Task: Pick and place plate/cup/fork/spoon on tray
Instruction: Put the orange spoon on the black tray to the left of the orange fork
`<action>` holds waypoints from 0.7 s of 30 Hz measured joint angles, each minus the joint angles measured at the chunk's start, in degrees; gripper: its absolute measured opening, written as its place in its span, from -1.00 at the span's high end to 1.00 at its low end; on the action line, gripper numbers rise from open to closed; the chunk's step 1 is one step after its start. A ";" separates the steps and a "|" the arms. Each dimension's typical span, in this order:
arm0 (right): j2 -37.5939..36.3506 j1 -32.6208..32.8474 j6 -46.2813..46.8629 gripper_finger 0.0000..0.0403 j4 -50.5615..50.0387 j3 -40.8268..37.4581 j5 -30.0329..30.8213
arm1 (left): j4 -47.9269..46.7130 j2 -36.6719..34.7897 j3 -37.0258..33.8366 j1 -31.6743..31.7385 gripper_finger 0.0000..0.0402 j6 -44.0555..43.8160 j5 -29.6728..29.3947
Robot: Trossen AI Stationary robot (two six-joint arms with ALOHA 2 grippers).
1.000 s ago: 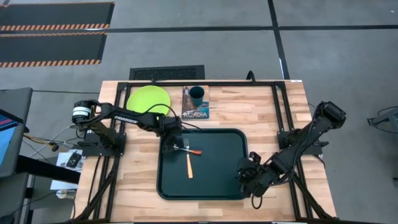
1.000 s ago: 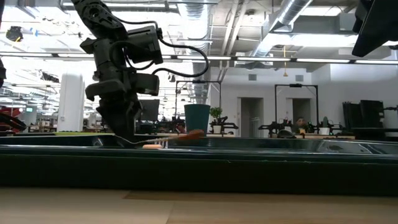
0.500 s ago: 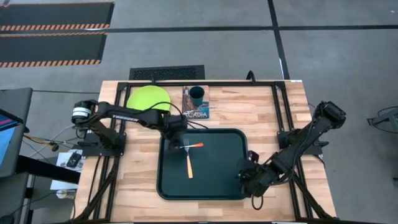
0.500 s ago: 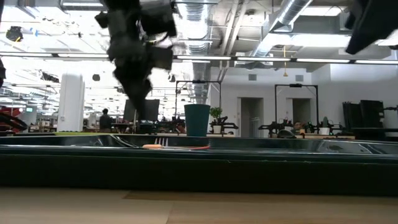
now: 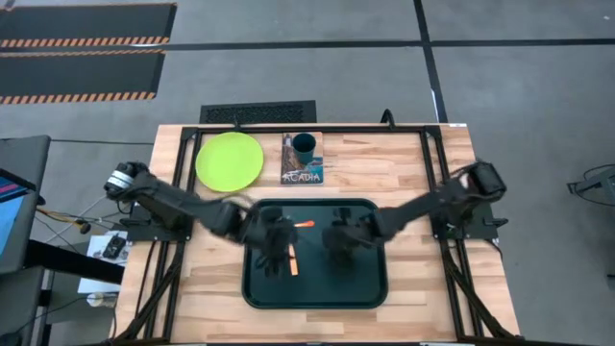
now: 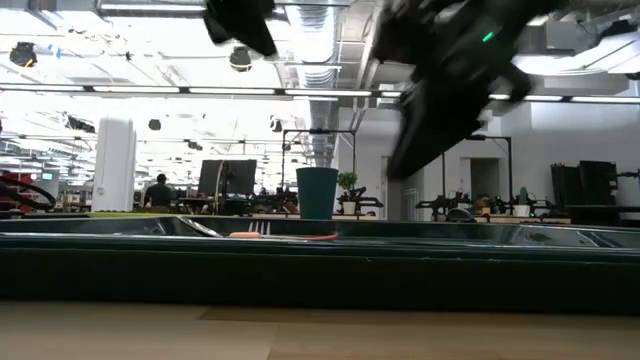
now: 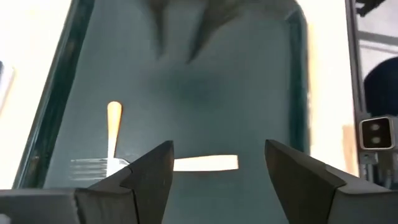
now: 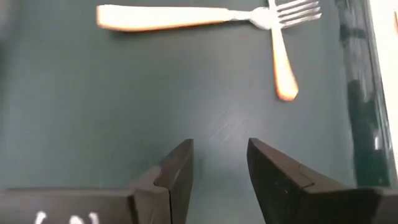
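Note:
The dark green tray (image 5: 365, 281) lies at the table's middle. On it the fork (image 5: 291, 259) lies with its orange handle toward the near edge. The spoon (image 5: 304, 224) lies across the fork's neck, its red-orange handle (image 8: 283, 65) pointing right. My left gripper (image 5: 274, 240) hovers open over the tray's left part, above the fork (image 7: 205, 163). My right gripper (image 5: 338, 240) hovers open over the tray's middle, right of the cutlery. The lime-green plate (image 5: 230, 160) lies flat at the far left. The teal cup (image 5: 305, 146) stands on a picture book.
The "Acadia" book (image 5: 302, 171) lies beyond the tray's far rim, between the plate and the table's middle. Black frame rails (image 5: 430, 163) run along both sides of the table. Both arms reach in over the tray from opposite sides. Bare wood shows at the far right.
My left gripper has let go of the spoon, risen, and gone toward the near edge over the tray. The spoon now lies across the fork. My right gripper has swung from the tray's near right corner toward the left, over the tray's middle.

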 joint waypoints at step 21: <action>15.99 -12.91 -19.22 0.13 11.10 8.22 -9.58 | -7.49 0.00 2.13 -22.92 -0.18 -23.16 -31.38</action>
